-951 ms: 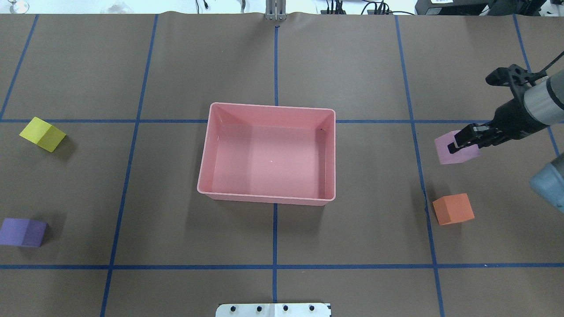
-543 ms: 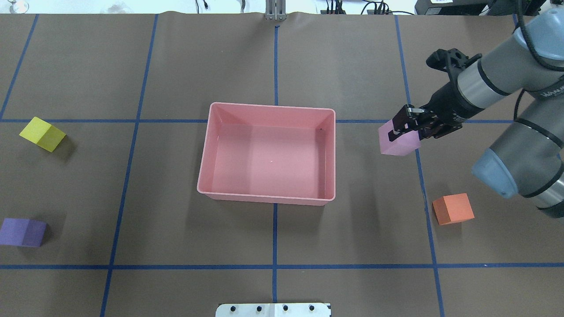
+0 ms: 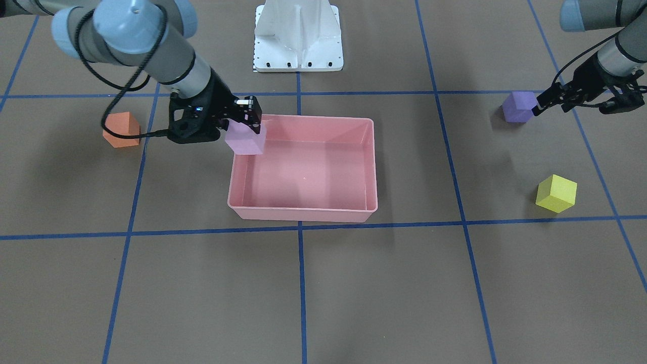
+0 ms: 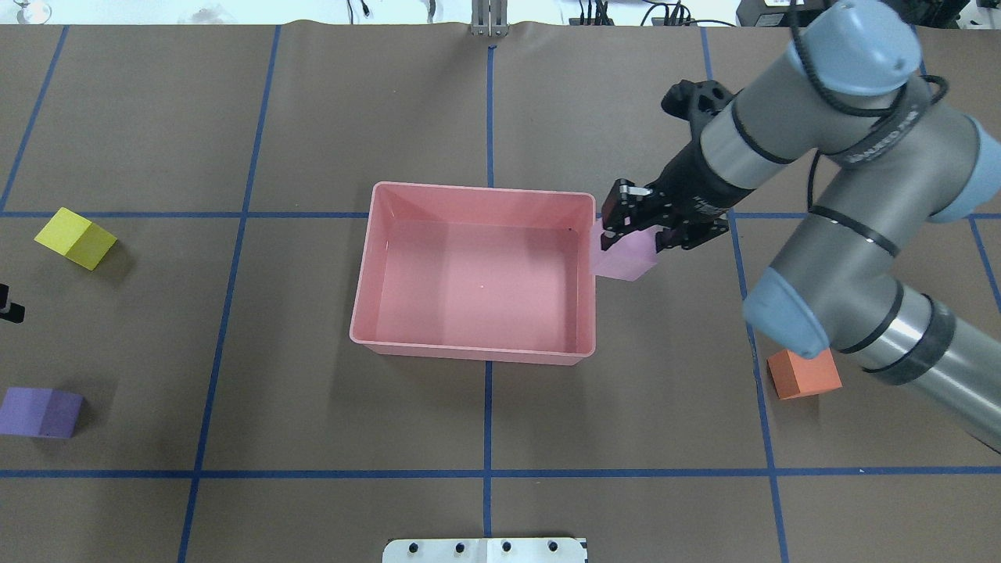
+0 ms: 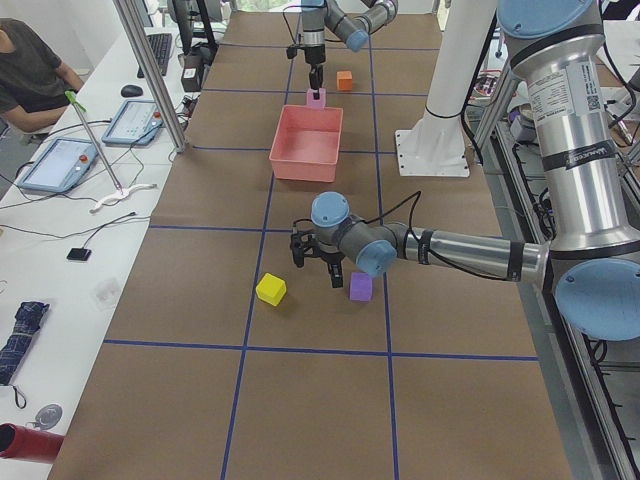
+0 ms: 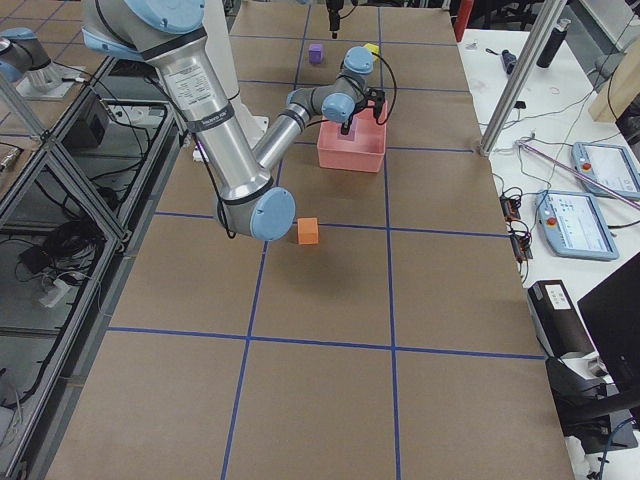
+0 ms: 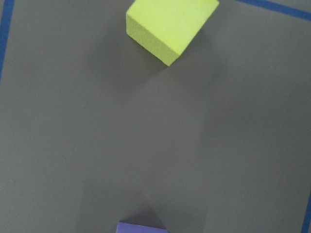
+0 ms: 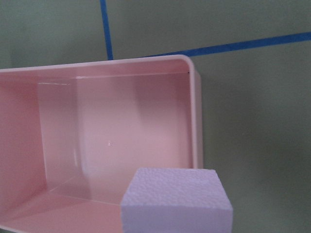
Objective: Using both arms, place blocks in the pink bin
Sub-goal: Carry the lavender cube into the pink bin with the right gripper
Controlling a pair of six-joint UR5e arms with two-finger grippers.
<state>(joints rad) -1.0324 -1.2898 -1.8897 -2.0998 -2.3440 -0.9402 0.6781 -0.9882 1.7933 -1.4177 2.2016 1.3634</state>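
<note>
My right gripper [image 4: 626, 233] is shut on the pink-lilac block [image 4: 626, 262] and holds it above the right rim of the pink bin [image 4: 473, 353]. The right wrist view shows that block [image 8: 177, 201] over the bin's wall, and the bin holds no blocks. The orange block [image 4: 804, 372] lies on the table to the bin's right, under my right arm. The yellow block [image 4: 76, 238] and the purple block [image 4: 39, 413] lie at the far left. My left gripper [image 3: 546, 102] looks open, well above the table.
The white pedestal base [image 3: 298, 35] stands at the robot's side of the table. Blue tape lines cross the brown table cover. A person [image 5: 30, 70] sits at a side desk beyond the table's far edge.
My right arm carried the pink-lilac block leftward from the table's right side to the bin's right rim. A tip of my left gripper has come in at the left edge.
</note>
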